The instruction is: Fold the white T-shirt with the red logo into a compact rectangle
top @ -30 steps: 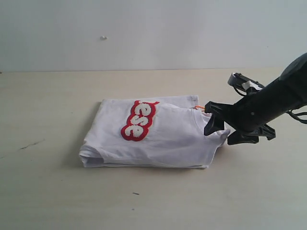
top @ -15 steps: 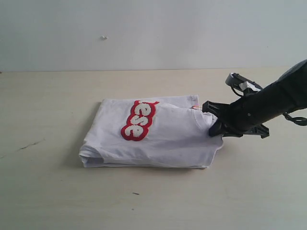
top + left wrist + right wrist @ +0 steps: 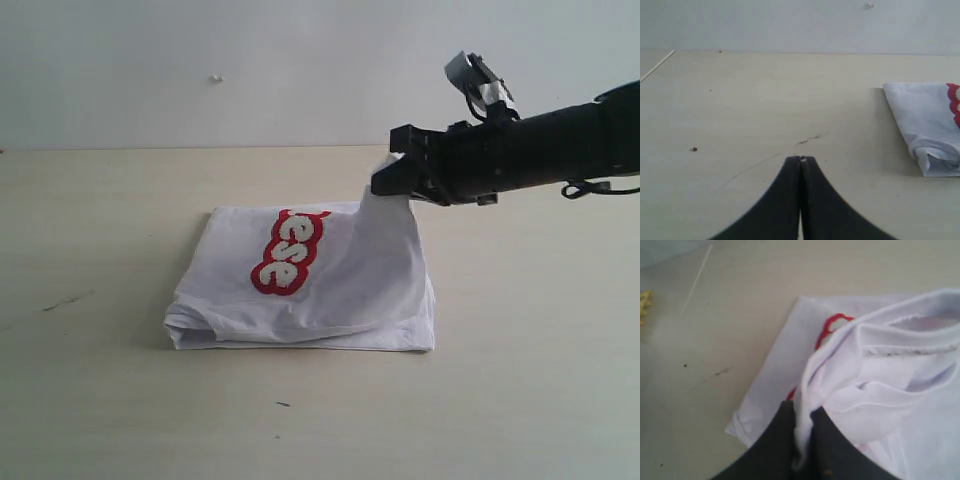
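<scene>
**Item 1: white T-shirt** [image 3: 320,295]. Lay mid-surface, folded in several layers, approx. rectangular. Near edge ran straight w/ stacked layers showing. L edge was a rounded fold, thickest at the near corner. Far edge lay flat. Far-R corner stood off the surface, pulled up to a peak, w/ cloth sloping from it down to the near-R corner.

**Item 2: red logo** [image 3: 290,252]. Sat on the top layer toward the far-L part. Only the letters "ese" showed.

**Item 3: R claw** [image 3: 388,183]. Clamped on the raised corner, bunched cloth pinched betw. both fingers. Its arm extended from the R side, above the surface.

**Item 4: L claw** [image 3: 801,161]. Fingers were pressed together w/ nothing betw. them. Hung over bare surface, well apart from the shirt's rounded fold edge.

**Item 5: surface** [image 3: 110,400]. Pale and bare to the L, near and R sides of the shirt, w/ open room on all three. A thin dark scratch [image 3: 65,300] lay L of the shirt and a small speck [image 3: 283,404] on the near side.

**Item 6: wall** [image 3: 300,70]. Plain, behind the surface's far edge.
</scene>
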Controlling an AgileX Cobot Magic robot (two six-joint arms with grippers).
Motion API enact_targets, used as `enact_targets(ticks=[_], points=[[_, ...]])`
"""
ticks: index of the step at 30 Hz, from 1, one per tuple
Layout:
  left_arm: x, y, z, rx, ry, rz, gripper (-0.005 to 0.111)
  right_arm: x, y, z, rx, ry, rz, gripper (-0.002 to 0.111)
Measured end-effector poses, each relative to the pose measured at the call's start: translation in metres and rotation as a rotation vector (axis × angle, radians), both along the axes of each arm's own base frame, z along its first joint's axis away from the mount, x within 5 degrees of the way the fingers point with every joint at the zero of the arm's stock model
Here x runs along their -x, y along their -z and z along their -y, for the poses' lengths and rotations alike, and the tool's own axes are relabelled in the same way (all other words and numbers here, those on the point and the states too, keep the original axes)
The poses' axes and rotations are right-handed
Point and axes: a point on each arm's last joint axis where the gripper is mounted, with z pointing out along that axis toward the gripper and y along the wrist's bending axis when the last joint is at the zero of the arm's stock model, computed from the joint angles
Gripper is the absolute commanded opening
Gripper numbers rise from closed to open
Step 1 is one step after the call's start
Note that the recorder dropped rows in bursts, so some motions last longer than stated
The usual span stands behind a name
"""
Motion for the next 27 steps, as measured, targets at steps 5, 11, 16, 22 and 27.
enact_targets(ticks=[5,11,16,22,27], points=[[0.000,0.000,0.000,0.000,0.000,0.000,0.000,-0.009,-0.029,-0.038,-0.008,-0.112,0.128,0.000],[0.000,0.000,0.000,0.000,0.000,0.000,0.000,-0.016,-0.014,-0.040,0.140,-0.015,0.067,0.006],[0.000,0.000,0.000,0.000,0.000,-0.002,0.000,-0.025,0.036,-0.033,0.221,0.056,-0.095,0.037],[0.000,0.000,0.000,0.000,0.000,-0.004,0.000,-0.027,0.070,-0.030,0.229,0.115,-0.210,0.060],[0.000,0.000,0.000,0.000,0.000,-0.004,0.000,-0.028,0.069,-0.031,0.243,0.083,-0.207,0.061]])
